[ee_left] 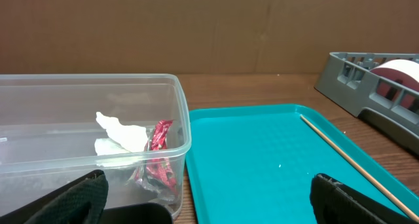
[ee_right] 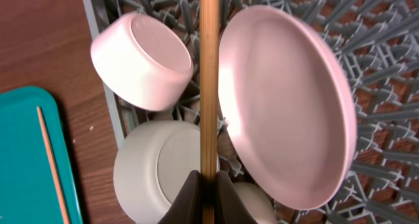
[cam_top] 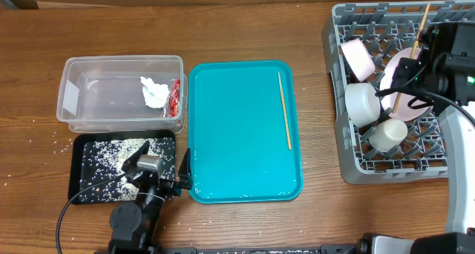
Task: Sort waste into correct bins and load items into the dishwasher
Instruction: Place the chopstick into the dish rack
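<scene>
Currently the right end effector (ee_right: 208,188) is clamped on a wooden chopstick (ee_right: 209,73) over the grey dish rack (ee_right: 393,27), beside the standing plate (ee_right: 288,106), while the left end effector (ee_left: 209,204) sits spread wide and empty near the clear tub (ee_left: 85,119)

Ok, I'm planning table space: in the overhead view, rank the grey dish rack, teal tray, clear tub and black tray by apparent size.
1. grey dish rack, even cropped by the frame edge
2. teal tray
3. clear tub and black tray: footprints look alike, so I won't rank them.
</scene>
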`<state>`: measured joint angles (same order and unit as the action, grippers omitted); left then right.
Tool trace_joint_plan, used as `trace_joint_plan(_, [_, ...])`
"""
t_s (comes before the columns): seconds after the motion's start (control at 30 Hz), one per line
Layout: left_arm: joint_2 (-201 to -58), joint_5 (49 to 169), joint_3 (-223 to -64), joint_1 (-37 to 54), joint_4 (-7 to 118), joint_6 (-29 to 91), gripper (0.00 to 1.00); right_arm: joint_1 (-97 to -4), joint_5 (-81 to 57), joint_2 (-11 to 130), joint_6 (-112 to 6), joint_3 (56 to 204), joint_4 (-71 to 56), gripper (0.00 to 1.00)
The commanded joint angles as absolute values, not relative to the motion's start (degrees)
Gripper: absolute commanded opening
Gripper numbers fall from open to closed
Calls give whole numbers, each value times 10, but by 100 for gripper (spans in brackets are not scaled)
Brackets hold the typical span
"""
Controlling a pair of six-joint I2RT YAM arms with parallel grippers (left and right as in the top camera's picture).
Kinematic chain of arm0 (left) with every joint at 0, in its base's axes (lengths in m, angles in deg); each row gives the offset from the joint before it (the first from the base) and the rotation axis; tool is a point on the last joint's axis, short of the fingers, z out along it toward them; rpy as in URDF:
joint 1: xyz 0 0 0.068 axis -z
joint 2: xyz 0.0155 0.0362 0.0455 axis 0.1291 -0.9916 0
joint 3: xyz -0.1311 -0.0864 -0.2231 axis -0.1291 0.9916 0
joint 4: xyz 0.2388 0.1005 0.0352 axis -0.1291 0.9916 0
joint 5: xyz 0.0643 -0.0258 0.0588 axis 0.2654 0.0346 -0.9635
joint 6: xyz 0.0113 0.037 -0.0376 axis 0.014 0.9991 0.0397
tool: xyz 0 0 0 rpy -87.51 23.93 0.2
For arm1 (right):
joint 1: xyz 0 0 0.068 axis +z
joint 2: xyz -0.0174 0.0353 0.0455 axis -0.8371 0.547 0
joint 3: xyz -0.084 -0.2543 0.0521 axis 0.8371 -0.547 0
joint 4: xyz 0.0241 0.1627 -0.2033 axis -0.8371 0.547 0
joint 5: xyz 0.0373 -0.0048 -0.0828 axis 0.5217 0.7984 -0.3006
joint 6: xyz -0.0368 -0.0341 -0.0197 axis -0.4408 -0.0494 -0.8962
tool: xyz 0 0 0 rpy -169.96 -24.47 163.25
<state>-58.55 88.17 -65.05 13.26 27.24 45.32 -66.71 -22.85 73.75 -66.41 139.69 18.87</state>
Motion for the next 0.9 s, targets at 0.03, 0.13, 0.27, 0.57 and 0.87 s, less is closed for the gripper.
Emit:
trace_joint_plan(0.03, [-579,885,-647,126,272,464,100,-666,-214,723,-639,1403,195,4])
trace_joint_plan(0.13, [-579,885,-647,126,272,464,100,-687,-215,699,-633,1403,186,4])
trace_joint_plan(0.27, [-579,885,-647,126,272,464,100,-741,-256,680,-589,1403,173,4])
trace_joint_plan(0.57, [-579,885,-647,126,272,464,100,-821,-292,719,-548,1400,183,4])
trace_joint_plan(0.87, [-579,885,-647,126,272,464,100,-849,-365,755,-451,1397,193,4])
